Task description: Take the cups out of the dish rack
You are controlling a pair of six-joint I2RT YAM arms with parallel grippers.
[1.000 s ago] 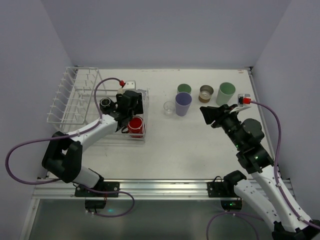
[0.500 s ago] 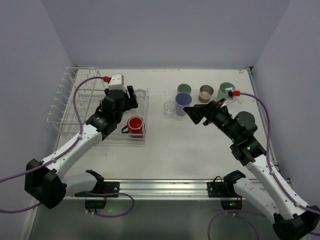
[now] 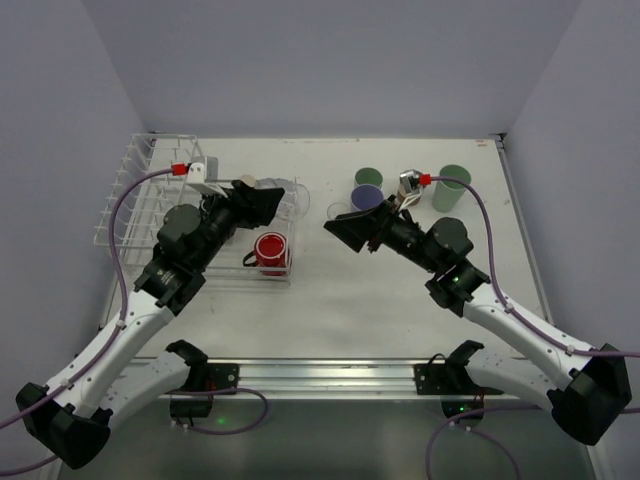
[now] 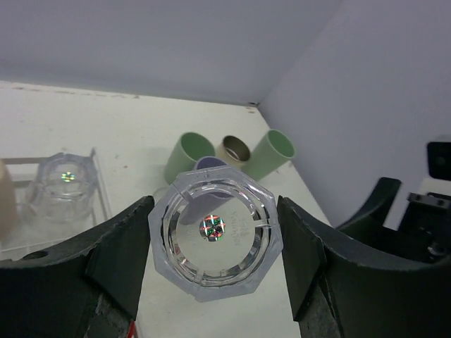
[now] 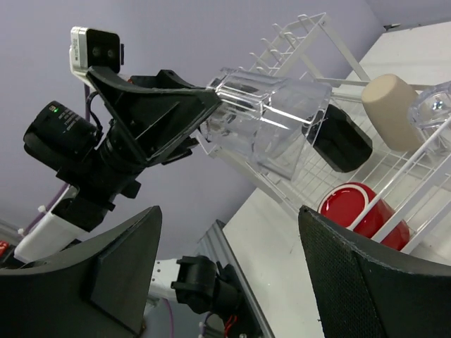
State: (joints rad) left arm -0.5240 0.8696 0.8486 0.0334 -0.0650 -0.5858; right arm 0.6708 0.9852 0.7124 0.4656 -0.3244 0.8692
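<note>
In left claw (image 4: pixel 215 215), clear cup (image 5: pixel 271 123) horizontal

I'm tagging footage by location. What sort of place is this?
Probably a robotics test cell, not a kitchen: plain lavender walls box in a white table, and a left arm and right arm on a metal rail face a dish rack.

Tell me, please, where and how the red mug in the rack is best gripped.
Probably from straight above, one finger on either side of the body: the red mug stands mouth-down in the dish rack basket, handle pointing left, so keep the fingers clear of it.
</note>
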